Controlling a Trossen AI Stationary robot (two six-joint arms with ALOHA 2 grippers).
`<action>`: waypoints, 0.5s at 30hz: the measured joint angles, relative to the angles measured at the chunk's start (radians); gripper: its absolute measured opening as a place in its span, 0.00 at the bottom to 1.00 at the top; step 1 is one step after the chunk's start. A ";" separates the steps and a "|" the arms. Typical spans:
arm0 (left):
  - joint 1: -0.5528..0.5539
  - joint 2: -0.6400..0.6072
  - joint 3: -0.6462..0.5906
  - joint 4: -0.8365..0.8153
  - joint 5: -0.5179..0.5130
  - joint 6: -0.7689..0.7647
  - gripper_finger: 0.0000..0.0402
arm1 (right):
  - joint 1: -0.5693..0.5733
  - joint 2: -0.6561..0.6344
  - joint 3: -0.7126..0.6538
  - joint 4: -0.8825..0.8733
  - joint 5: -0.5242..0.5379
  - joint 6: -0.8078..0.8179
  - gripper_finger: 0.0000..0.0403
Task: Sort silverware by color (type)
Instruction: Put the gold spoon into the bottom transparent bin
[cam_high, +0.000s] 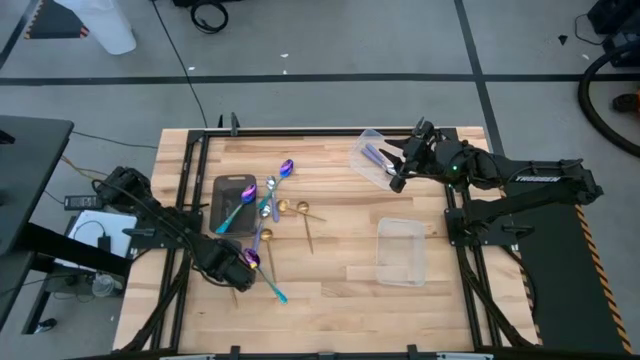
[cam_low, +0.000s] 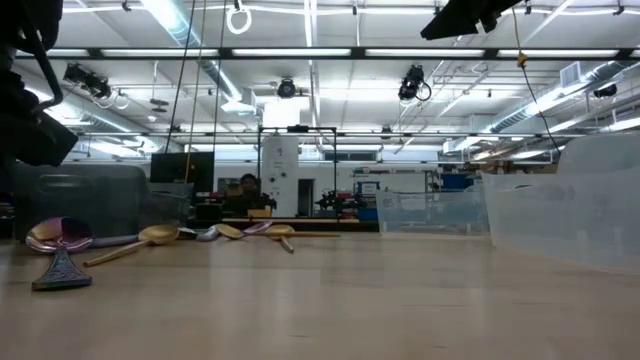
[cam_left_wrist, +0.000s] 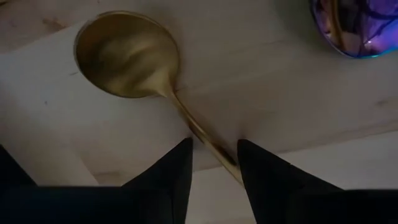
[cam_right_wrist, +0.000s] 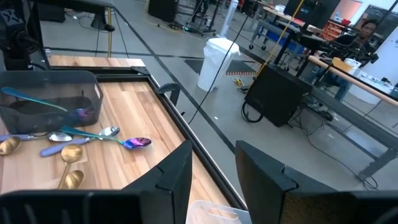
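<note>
Left gripper (cam_left_wrist: 214, 165): fingers spread astride gold spoon (cam_left_wrist: 127, 56) handle, bowl lying ahead; right gripper (cam_right_wrist: 211, 165) far off, fingers apart, empty.

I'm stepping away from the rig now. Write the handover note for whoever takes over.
Left hand: low at the table's near left, fingers astride a gold spoon's handle; grip not confirmed.
Right hand: raised at the far right, by the tilted clear container holding lilac-handled spoons.
Done: lilac spoons in that container, one teal-handled spoon in the grey tray.
Left: loose gold, lilac and teal spoons mid-table; second clear container is empty.
</note>
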 joint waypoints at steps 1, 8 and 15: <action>0.001 0.001 0.000 0.002 0.000 0.012 0.33 | -0.001 0.000 0.000 0.001 0.000 0.000 0.33; -0.001 0.003 0.000 0.009 0.004 0.063 0.13 | -0.003 0.000 0.000 0.017 0.000 0.011 0.33; -0.001 0.003 -0.001 0.005 0.009 0.092 0.04 | -0.001 0.000 0.000 0.016 -0.045 0.026 0.33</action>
